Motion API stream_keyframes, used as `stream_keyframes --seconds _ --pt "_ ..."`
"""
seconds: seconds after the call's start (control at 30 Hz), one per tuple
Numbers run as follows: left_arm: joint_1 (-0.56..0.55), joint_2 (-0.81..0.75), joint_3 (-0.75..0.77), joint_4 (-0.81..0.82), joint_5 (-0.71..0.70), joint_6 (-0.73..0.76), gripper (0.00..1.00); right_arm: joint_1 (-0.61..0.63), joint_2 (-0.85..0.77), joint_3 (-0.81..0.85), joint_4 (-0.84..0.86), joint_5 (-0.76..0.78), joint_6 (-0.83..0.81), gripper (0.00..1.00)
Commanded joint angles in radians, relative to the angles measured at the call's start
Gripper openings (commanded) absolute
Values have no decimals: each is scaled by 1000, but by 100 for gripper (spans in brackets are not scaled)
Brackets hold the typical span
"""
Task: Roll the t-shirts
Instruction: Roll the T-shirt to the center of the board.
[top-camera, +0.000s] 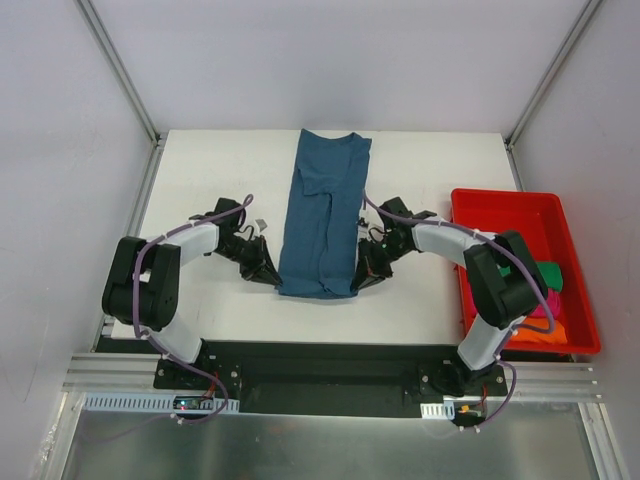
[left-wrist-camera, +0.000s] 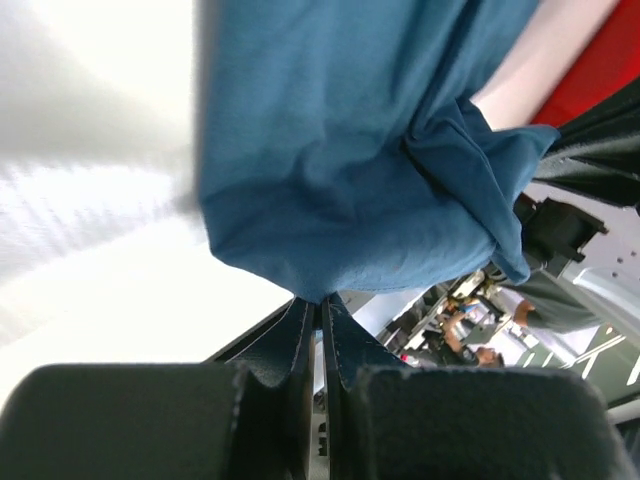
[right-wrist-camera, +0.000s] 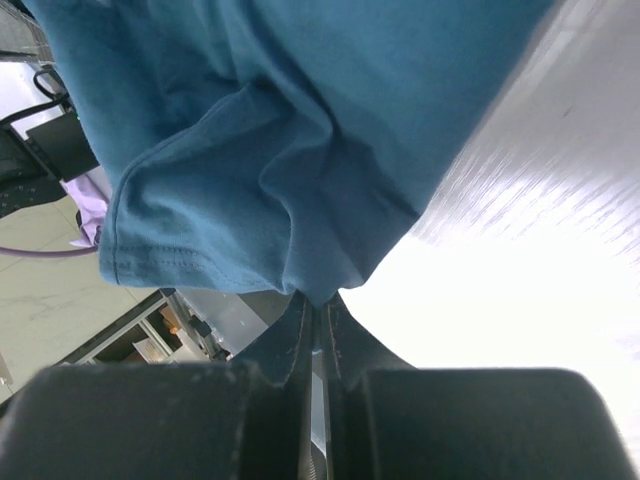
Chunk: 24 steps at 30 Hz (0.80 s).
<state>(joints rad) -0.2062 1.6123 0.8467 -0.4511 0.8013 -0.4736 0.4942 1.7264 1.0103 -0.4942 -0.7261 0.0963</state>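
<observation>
My left hand (top-camera: 266, 268) and right hand (top-camera: 366, 272) sit at the near corners of the long, folded teal t-shirt (top-camera: 322, 215) on the white surface (top-camera: 220, 170).

- My left arm (top-camera: 150, 282) is folded at the near left corner. Its elbow is bent sharply, and the forearm reaches inward toward the middle of the table.
- Its wrist is pitched down low, so the left gripper (top-camera: 272, 277) points to the right.
- In the left wrist view my fingers (left-wrist-camera: 285, 342) are pressed together with only a thin slit between them. They pinch an edge of the teal t-shirt (top-camera: 325, 215).
- My right arm (top-camera: 500, 282) mirrors the left, with its elbow bent at the near right and its forearm reaching inward.
- The right gripper (top-camera: 359, 279) sits low and points left, facing the other across a gap.
- Its fingers (right-wrist-camera: 285, 342) are likewise clamped, with a fold of the same shirt nipped at their tips.
</observation>
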Motion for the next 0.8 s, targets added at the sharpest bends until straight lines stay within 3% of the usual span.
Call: stream_keyframes --seconds 0.0,0.27,0.33,0.37,0.4,0.47,0.63,0.77 --pt "27 34 57 -35 -51 21 0 -6 22 47 -6 22 -7 1" --pt "44 112 176 -35 -82 35 2 -8 50 83 31 48 -7 4" --pt "45 121 193 -35 -86 41 12 -8 48 100 46 66 -17 11" --pt "45 120 204 -37 -80 47 21 -8 47 106 46 73 -21 17" --pt "48 112 207 -35 -77 55 25 -8 45 122 45 83 -23 31" --pt "60 92 218 -47 -82 62 30 -11 39 139 28 126 -33 38" --pt "143 -14 293 -75 -159 130 33 -58 -33 214 55 232 -92 43" --pt "140 -37 282 -75 7 262 29 -63 -85 215 23 195 -216 43"
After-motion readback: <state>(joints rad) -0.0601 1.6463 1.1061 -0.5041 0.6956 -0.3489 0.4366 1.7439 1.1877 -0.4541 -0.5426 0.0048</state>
